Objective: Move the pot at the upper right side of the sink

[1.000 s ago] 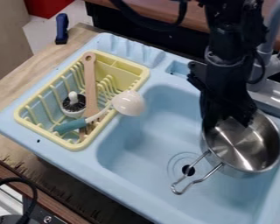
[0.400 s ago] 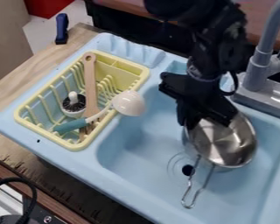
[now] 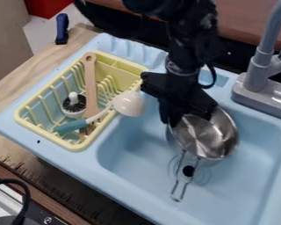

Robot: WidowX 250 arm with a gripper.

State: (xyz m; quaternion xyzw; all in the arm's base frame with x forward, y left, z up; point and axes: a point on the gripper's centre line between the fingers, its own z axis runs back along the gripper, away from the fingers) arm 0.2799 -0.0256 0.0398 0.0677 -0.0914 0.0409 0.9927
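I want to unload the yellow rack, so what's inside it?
The rack holds a wooden utensil, a round black-and-white brush and a teal-handled ladle. The ladle hides part of the utensil beneath.

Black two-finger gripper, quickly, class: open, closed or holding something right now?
Gripper: closed on the rim of the round silver metal pot, at the pot's upper-left side in the camera view.

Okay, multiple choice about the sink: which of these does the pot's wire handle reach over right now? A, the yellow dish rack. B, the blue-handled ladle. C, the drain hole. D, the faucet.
C: from the steel pot, the wire handle extends across the dark drain hole, away from the faucet and the rack.
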